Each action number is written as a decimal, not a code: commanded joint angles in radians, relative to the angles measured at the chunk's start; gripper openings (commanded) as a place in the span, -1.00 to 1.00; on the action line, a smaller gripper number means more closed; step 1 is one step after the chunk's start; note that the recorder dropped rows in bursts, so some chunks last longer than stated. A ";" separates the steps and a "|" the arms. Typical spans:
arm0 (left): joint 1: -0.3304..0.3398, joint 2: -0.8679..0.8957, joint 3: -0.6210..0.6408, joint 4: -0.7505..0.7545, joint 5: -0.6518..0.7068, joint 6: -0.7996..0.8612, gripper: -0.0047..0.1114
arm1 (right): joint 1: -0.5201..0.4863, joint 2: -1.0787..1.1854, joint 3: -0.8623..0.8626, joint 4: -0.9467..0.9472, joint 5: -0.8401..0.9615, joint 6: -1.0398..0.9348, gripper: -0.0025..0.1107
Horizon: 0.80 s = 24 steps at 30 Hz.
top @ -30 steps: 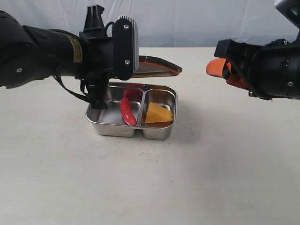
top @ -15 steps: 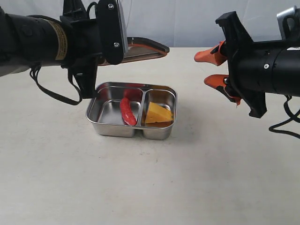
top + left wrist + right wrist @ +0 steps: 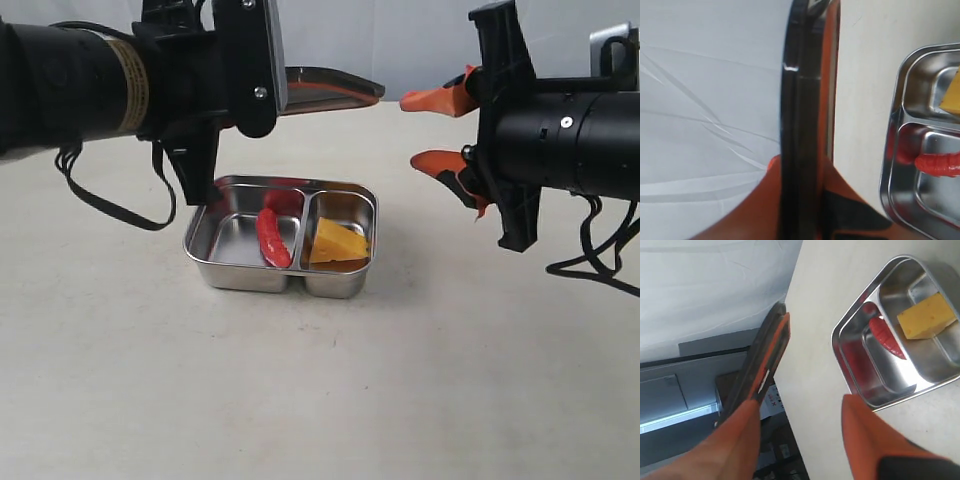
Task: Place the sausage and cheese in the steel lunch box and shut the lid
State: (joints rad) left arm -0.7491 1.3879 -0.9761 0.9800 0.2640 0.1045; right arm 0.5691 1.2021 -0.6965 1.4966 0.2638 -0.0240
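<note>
Hovering clamped in the left gripper, the lid lies above and behind the steel lunch box, long axes parallel. The right gripper gapes empty nearby.

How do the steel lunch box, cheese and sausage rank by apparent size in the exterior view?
1. steel lunch box, clearly largest.
2-3. cheese and sausage look alike: sausage longer, cheese wider.

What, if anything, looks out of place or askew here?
Nothing stands out. The sausage and cheese lie in separate compartments of the box, nothing spilled. The lid is off only because the left gripper holds it in the air.
</note>
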 commanded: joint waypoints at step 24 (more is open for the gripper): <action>-0.111 -0.038 -0.001 0.343 0.095 -0.333 -0.92 | 0.003 0.042 -0.095 0.248 0.085 -0.264 -0.10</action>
State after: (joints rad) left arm -0.8538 1.3596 -0.9761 1.3123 0.3609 -0.2121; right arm 0.5691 1.2226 -0.7859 1.7457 0.3292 -0.2737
